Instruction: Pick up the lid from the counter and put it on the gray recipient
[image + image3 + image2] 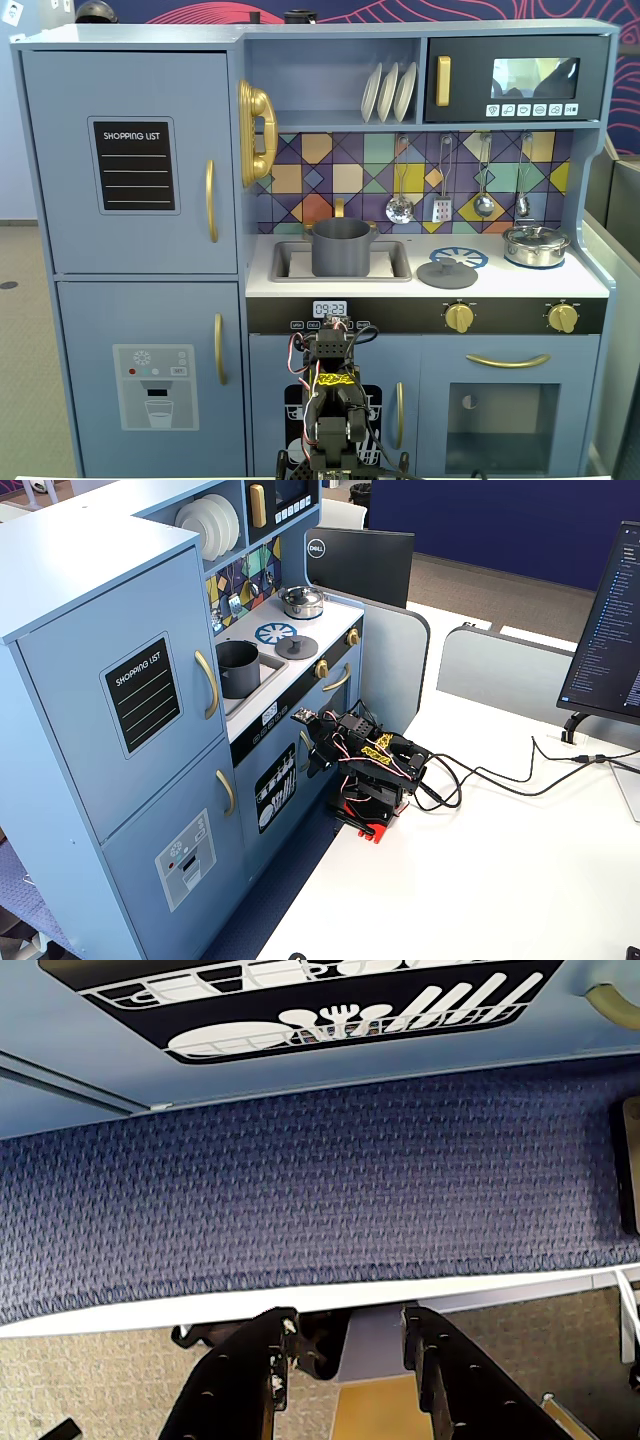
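Nothing of the task had been started: the arm [333, 400] sat folded low at the bottom centre of a fixed view, below the toy kitchen's counter [590, 285], and in the other fixed view it was bunched at the edge of the white desk [480, 880], right of the kitchen's front. The gripper [345, 1345] came in from the bottom edge of the wrist view, its two dark jaws standing apart with nothing between them, looking at blue carpet [320, 1180] and the dishwasher panel [330, 1005] along the top of that frame. The lid [447, 272] lay flat on the counter, knob up, right of centre in a fixed view, just below the blue burner ring [468, 257] and left of the shiny silver pot [536, 245]. The gray recipient [342, 248] stood uncovered in the sink [400, 272], left of the lid and apart from it; in the other fixed view the pot [236, 668] and the disc [297, 646] lay near the upper middle of the frame. The step in hand seemed to be the reach. The next move would likely call for unfolding the arm up to counter height, bringing the parted jaws over the small centre knob and closing on it, since the flat disc offers little else to grip. The lid sat on the near side of the counter to the arm, so the stretch did not look long.
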You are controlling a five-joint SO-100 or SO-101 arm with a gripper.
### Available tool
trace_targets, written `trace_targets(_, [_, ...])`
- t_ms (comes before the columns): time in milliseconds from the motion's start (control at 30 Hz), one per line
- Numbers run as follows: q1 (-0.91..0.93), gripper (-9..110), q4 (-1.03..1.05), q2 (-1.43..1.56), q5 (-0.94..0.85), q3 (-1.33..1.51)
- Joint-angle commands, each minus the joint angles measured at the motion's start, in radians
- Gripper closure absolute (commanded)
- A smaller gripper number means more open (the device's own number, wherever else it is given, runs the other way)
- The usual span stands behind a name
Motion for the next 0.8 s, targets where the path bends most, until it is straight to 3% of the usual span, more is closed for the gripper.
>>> trace_targets(0, [0.048,101,0.173,-0.006,0.003,0.003])
trace_targets(433, [0.058,101,0.106,-0.008,0.02,-0.015])
trace_targets(767, [0.213,101,-0.101,-0.166,-0.06,-0.548])
